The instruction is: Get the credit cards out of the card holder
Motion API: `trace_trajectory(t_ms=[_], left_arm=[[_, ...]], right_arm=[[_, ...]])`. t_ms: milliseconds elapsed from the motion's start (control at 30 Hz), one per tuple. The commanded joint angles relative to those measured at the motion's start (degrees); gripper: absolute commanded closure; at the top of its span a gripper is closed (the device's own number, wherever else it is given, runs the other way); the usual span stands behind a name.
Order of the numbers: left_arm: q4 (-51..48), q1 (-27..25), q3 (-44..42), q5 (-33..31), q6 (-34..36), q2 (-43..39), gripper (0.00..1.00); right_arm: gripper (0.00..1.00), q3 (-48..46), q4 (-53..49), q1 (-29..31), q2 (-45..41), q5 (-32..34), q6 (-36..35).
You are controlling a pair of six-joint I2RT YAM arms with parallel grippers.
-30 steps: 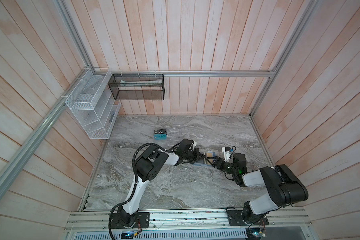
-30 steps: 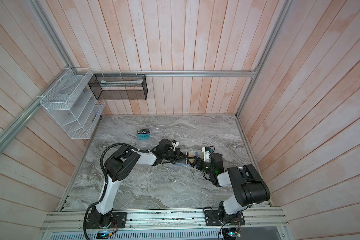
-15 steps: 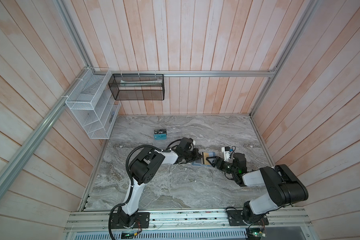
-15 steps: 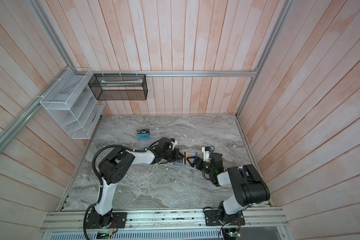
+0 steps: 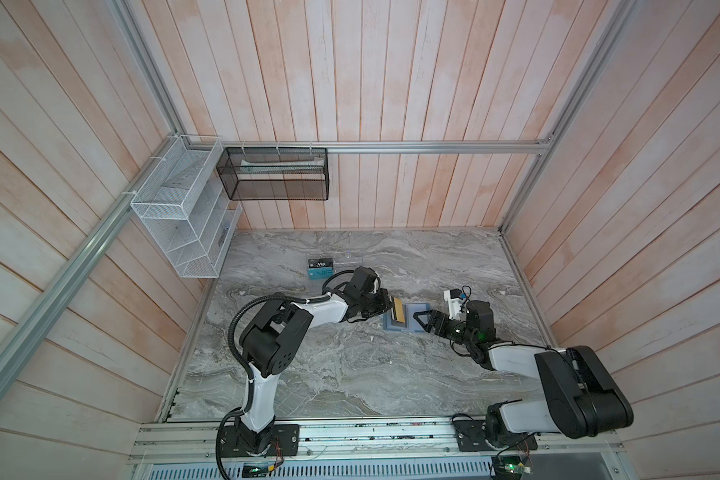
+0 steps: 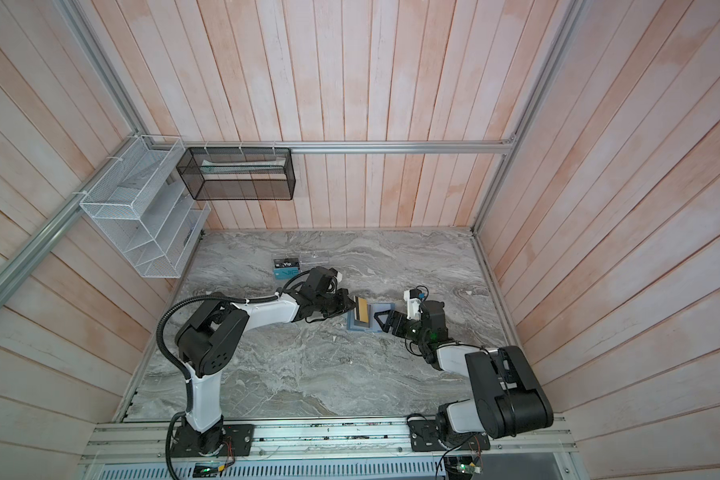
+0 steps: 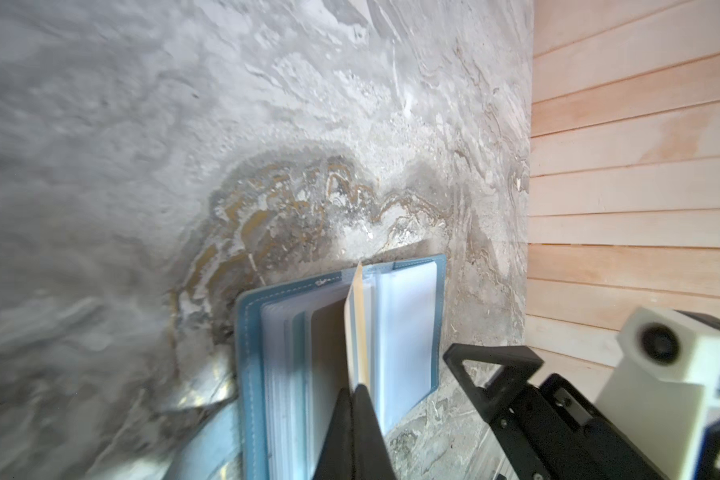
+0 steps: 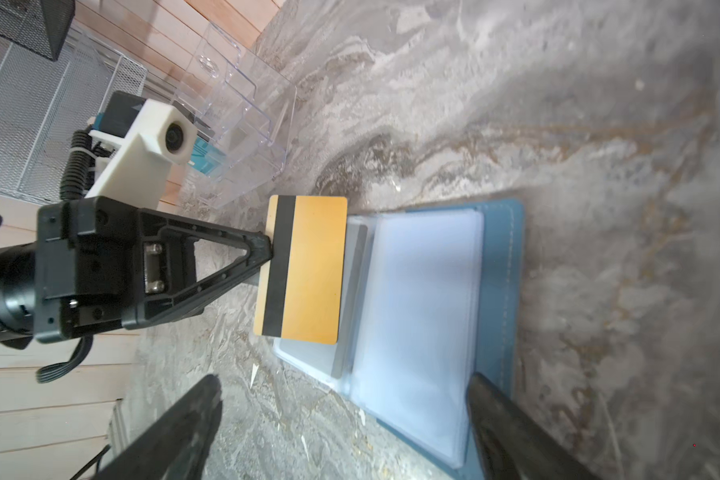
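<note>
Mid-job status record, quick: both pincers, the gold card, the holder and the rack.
left pincer: shut on gold card, gripping its striped edge
right pincer: open, empty, at the card holder's near edge
card holder: lying open on the marble table, clear sleeves showing
gold card position: whole outline visible, out of the sleeves, over the holder
acrylic rack: holds teal card and black card

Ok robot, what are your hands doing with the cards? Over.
Left gripper shut on gold card, held over the open card holder. Right gripper open, at the holder's edge. Nothing in the way.
</note>
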Motion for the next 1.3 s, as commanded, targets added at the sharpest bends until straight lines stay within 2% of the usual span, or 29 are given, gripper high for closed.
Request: trace_trajectory(t_ms=[0, 167, 333, 500, 633, 900, 1033, 1267], left_arm=[[-9.83, 0.27, 4.31, -8.13, -4.35, -2.59, 1.00], [-25.96, 0.12, 12.88, -18.78, -11.98, -3.35, 1.00], [-41.35, 1.03, 21.10, -27.02, -24.84, -4.78, 1.00], [-48.21, 2.88, 23.91, -26.47, -38.10, -7.02, 1.00], [-51.36, 3.63, 24.76, -24.71, -44.81, -8.49, 1.00], [-59.69, 3.89, 27.39, -24.36, -49.65, -8.10, 1.00], [-61.36, 4.05, 28.52, -23.56, -49.22, -7.07, 1.00], [-65.00, 4.23, 31.59, -21.74, -48.02, -4.48, 1.00]], right_arm=[[0.07, 4.64, -10.94, 3.70, -3.28, 9.35, -7.25], [0.08, 10.10, -17.79, 10.99, -4.86, 19.83, -13.56], [0.10, 14.64, -21.24, 16.92, -5.19, 28.19, -18.33], [0.16, 17.08, -18.73, 21.56, -5.08, 32.86, -21.66], [0.21, 19.42, -16.63, 25.17, -2.76, 34.99, -25.02], [0.29, 21.55, -7.86, 30.17, 4.58, 36.65, -31.67], [0.33, 23.06, -5.41, 31.39, 8.57, 36.92, -35.22], [0.38, 24.71, -1.47, 32.05, 11.88, 32.84, -37.94]])
